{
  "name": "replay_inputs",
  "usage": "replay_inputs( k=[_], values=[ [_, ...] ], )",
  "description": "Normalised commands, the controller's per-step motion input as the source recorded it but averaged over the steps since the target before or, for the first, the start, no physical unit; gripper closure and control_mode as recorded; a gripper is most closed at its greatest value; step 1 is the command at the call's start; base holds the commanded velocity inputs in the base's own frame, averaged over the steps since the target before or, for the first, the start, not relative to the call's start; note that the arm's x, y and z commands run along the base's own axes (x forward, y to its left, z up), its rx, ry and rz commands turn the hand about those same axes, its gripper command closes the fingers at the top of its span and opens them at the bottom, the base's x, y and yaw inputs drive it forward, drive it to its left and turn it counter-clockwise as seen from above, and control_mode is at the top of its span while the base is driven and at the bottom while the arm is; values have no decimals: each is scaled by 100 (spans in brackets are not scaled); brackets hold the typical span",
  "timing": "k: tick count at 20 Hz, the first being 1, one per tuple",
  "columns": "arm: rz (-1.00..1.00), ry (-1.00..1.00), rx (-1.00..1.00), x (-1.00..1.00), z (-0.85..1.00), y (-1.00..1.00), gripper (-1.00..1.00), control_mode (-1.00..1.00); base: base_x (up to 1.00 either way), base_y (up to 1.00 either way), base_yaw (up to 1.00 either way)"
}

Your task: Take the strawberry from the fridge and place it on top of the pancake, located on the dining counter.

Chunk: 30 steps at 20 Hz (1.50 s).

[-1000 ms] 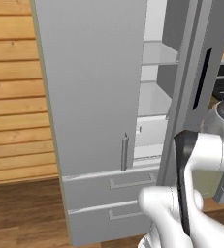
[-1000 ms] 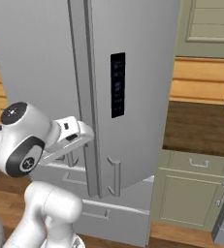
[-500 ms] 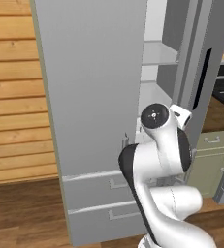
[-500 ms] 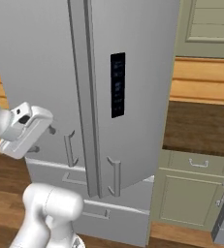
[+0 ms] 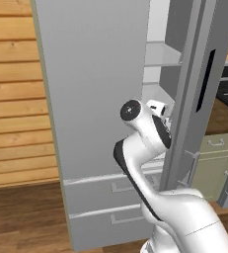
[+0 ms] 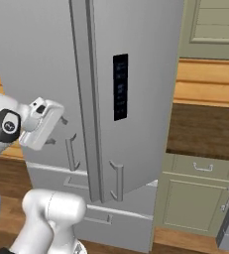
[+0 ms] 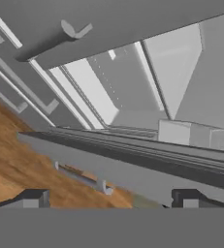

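My pincer [image 7: 111,197] is open and empty, near the fridge [image 5: 100,99].
Its right door is ajar; the strawberry I do not see yet, so everything is left.

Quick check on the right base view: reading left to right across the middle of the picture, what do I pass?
The arm's white wrist with the gripper → the fridge with its two bar handles and dark door panel → wooden wall counter top over the green cabinets.
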Motion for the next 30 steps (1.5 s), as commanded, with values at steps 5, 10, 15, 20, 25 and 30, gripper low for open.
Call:
replay_inputs(
  k=[5, 10, 15, 20, 25, 30],
  values=[
    [1, 1, -3, 74, -10, -28, -100, -100, 0, 0, 0],
    [1, 0, 0, 47, -6, -40, -100, -100, 0, 0, 0],
    [1, 0, 0, 18, 0, -50, -100, -100, 0, 0, 0],
    [0, -9, 0, -30, 1, -72, -100, -100, 0, 0, 0],
    [0, -23, 0, -79, 1, -80, -100, -100, 0, 0, 0],
    [0, -13, 0, -54, 10, -84, -100, -100, 0, 0, 0]
  ],
)
